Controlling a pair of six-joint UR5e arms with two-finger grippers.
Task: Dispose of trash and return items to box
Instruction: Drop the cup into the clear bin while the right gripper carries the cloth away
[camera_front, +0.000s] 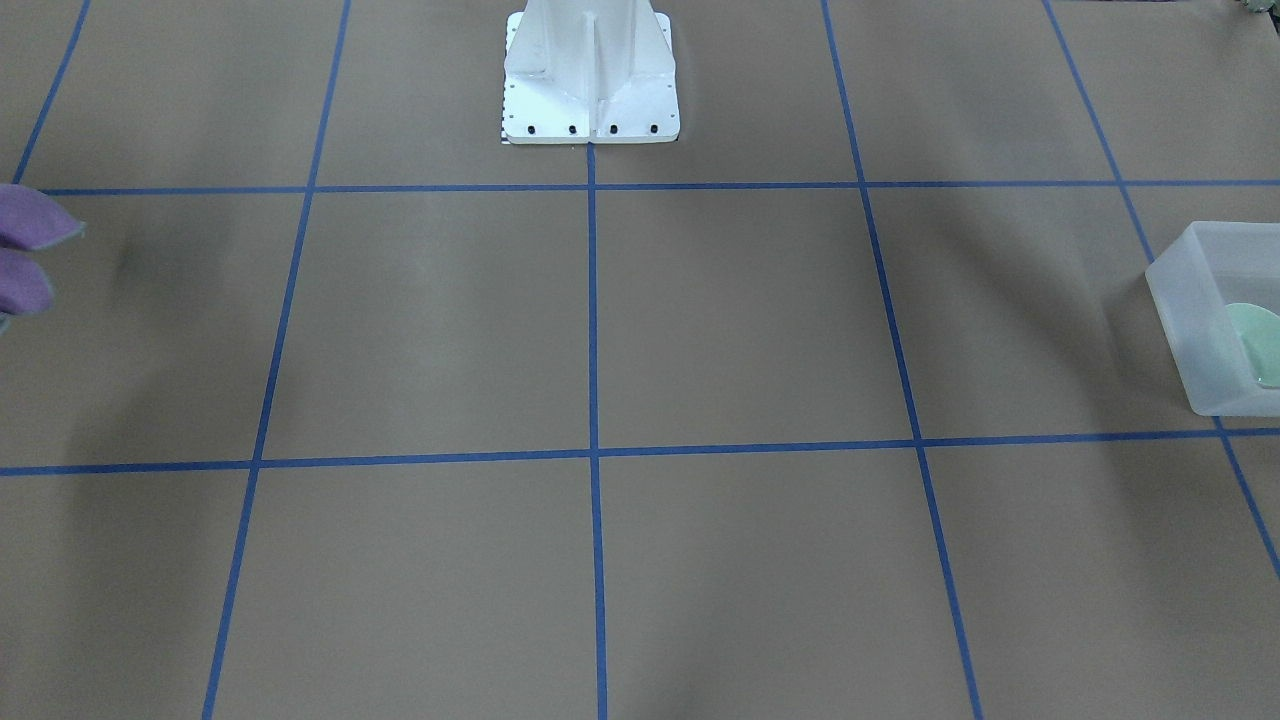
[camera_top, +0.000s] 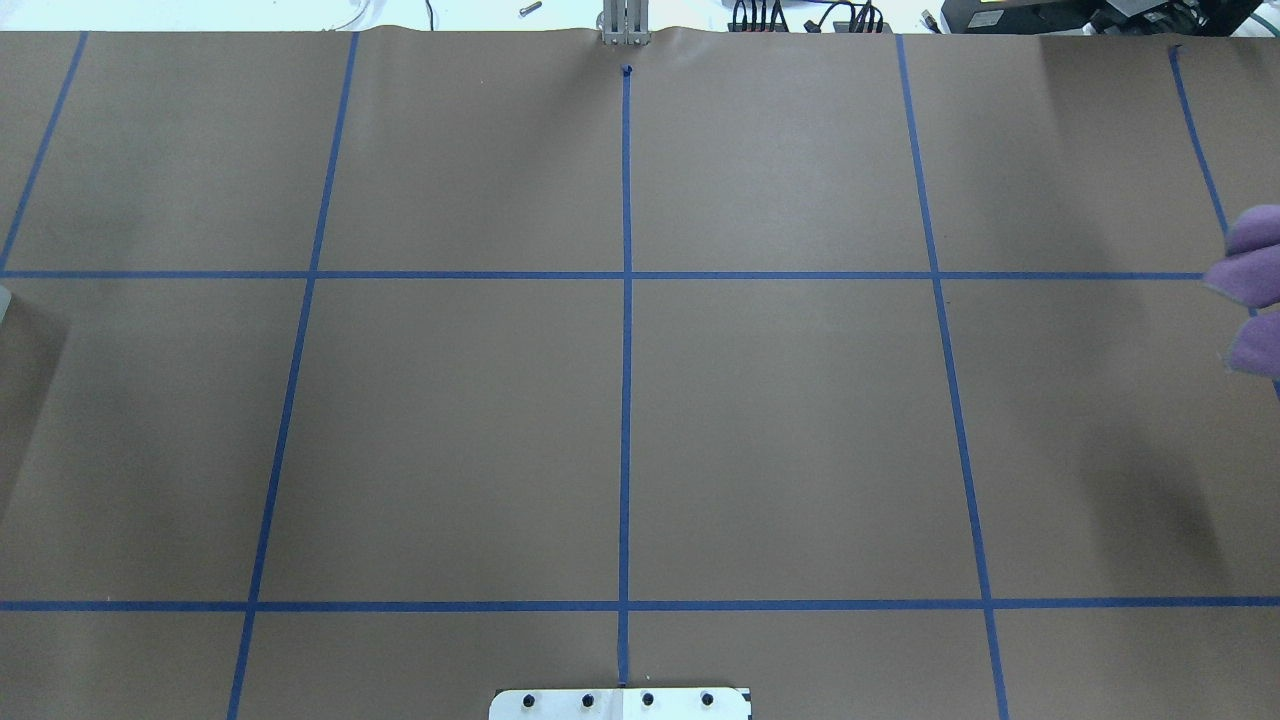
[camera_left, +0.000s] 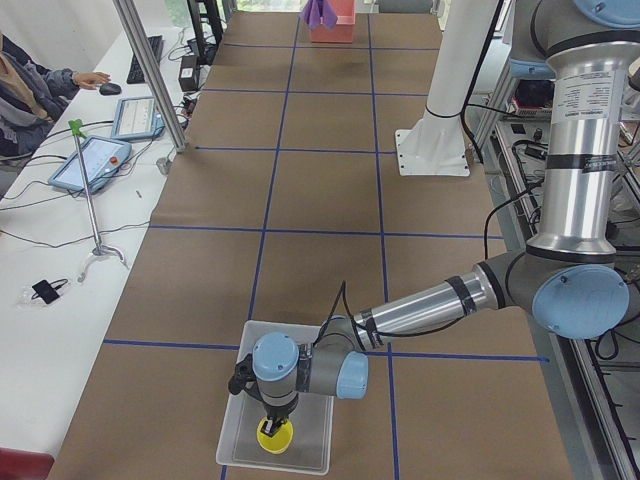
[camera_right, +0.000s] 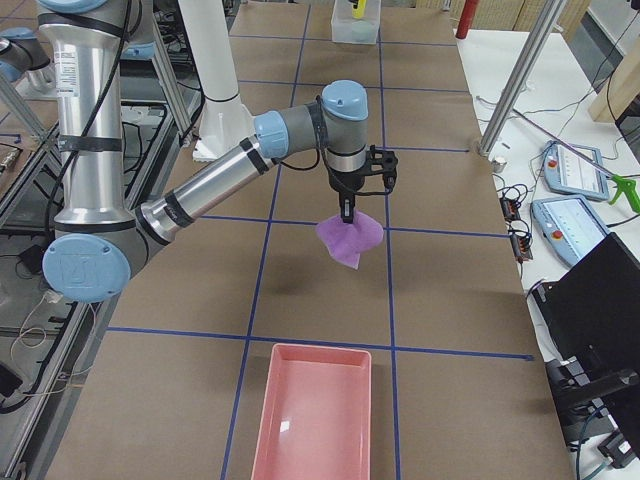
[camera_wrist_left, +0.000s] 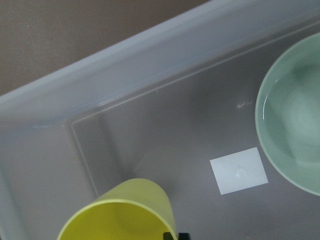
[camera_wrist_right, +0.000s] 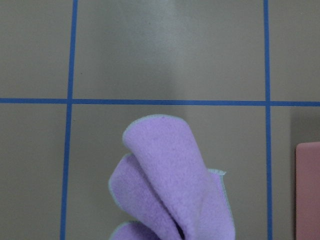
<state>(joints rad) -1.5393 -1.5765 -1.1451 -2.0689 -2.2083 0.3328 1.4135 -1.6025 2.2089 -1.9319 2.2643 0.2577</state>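
The frosted white box (camera_left: 240, 425) stands at the table's left end, and also shows in the front view (camera_front: 1190, 330). In it lie the pale mint-green bowl (camera_wrist_left: 295, 115) (camera_front: 1258, 340) and a yellow cup (camera_wrist_left: 120, 212) (camera_left: 275, 437). My left gripper (camera_left: 272, 415) reaches down into the box, its fingertips pinching the cup's rim (camera_wrist_left: 175, 236). My right gripper (camera_right: 350, 205) is shut on a purple cloth (camera_right: 350, 240) (camera_wrist_right: 170, 185) and holds it hanging above the table. The cloth's edge also shows in the front view (camera_front: 25, 250) and the overhead view (camera_top: 1255, 285).
A pink tray (camera_right: 310, 410) (camera_wrist_right: 307, 190) lies at the table's right end, near the hanging cloth. The white robot base (camera_front: 590, 80) stands at the middle of the table's robot side. An operators' desk with tablets (camera_left: 100, 160) and metal poles (camera_left: 150, 80) runs along the far side.
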